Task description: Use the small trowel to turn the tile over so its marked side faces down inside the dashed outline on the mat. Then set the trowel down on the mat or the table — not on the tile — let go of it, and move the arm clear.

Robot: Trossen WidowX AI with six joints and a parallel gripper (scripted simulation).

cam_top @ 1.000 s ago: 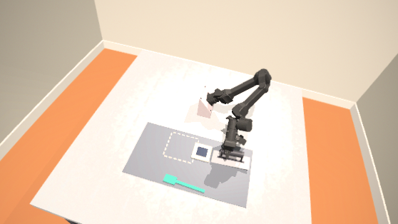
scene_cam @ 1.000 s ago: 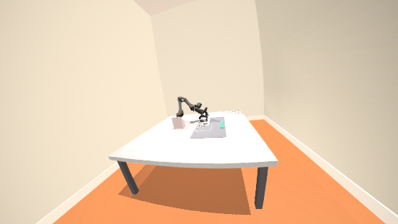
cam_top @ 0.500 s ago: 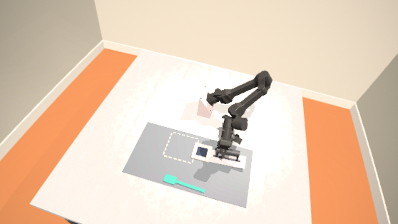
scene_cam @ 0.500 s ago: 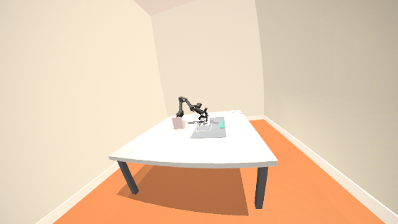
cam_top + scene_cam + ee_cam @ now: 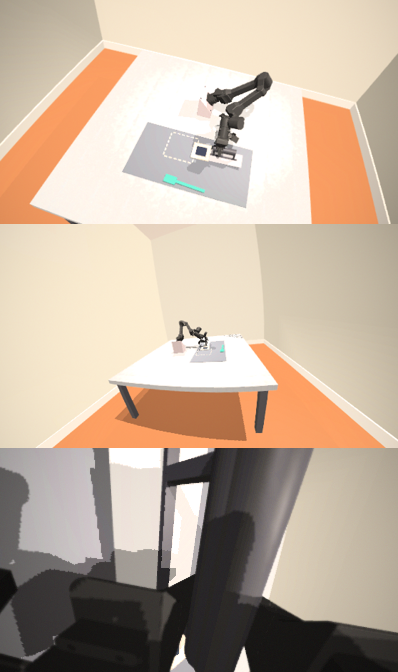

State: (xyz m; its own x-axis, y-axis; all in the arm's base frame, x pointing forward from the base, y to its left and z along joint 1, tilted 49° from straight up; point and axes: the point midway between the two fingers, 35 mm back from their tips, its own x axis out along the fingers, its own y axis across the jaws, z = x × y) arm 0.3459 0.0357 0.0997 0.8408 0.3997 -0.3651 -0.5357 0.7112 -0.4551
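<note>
The white tile lies with its dark marked square facing up, at the right edge of the dashed outline on the grey mat. My gripper is just right of the tile and shut on the dark round handle of the trowel. The trowel's pale flat blade is low over or on the mat, with its left end close to the tile. I cannot tell whether its edge is under the tile.
A teal spatula lies near the mat's front edge. A pale pink upright block stands on the table behind the mat, beside the arm's rear part. Small speckled items show at the table's far end.
</note>
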